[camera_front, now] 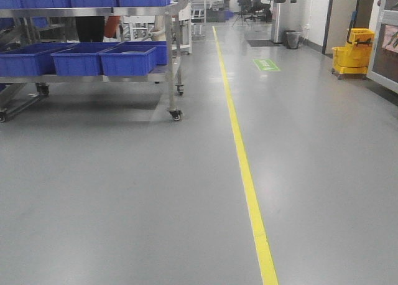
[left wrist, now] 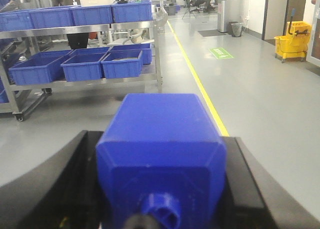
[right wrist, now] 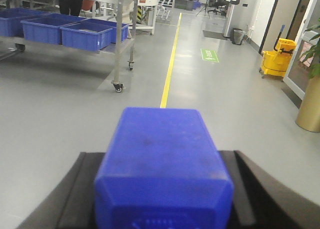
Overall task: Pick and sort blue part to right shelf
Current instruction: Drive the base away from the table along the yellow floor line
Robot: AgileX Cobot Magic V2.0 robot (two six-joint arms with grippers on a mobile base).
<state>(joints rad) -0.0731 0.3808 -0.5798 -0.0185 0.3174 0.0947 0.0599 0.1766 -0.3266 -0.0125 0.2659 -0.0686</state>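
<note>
Nearest lens: blue part point(right wrist: 162, 154), cap end toward camera, clamped between black fingers point(right wrist: 75, 199) of right tool point(right wrist: 160, 161). Likewise left tool point(left wrist: 160, 144) clamps a blue block point(left wrist: 162, 131) with round knob. Beyond: grey floor point(camera_front: 124, 204), yellow line point(camera_front: 249, 185), wheeled rack point(camera_front: 171, 61) carrying blue bins point(camera_front: 127, 60) at left.

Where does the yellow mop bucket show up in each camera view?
Front-facing view: yellow plastic mop bucket in the upper right, near the edge.
Left wrist view: upper right corner.
Right wrist view: right side, upper third.
Shared landmark: yellow floor line, left of the bucket in every view.
</note>
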